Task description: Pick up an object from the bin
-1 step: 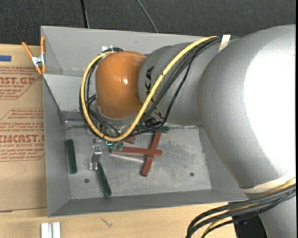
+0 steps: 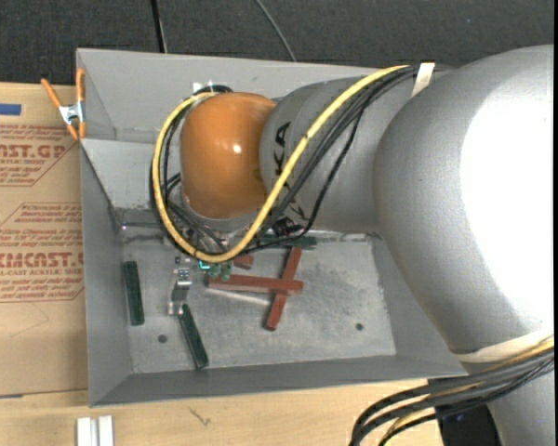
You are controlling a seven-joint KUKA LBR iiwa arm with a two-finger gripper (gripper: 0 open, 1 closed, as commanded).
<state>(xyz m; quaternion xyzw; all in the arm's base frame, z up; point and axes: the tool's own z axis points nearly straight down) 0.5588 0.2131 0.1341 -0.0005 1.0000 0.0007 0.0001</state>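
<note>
Hanging low in the grey bin (image 2: 339, 328), the gripper (image 2: 179, 292); how wide it stands cannot be told.
One dark green stick (image 2: 194, 336) lies just under it in the view, another green stick (image 2: 132, 293) to its left, and crossed red-brown sticks (image 2: 281, 291) to its right.

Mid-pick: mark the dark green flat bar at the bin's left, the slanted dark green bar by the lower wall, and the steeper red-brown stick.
Left dark green flat bar (image 2: 131, 293): camera view, its middle.
Slanted dark green flat bar (image 2: 193, 338): camera view, its middle.
Steeper red-brown stick (image 2: 276, 312): camera view, its lower half.
</note>
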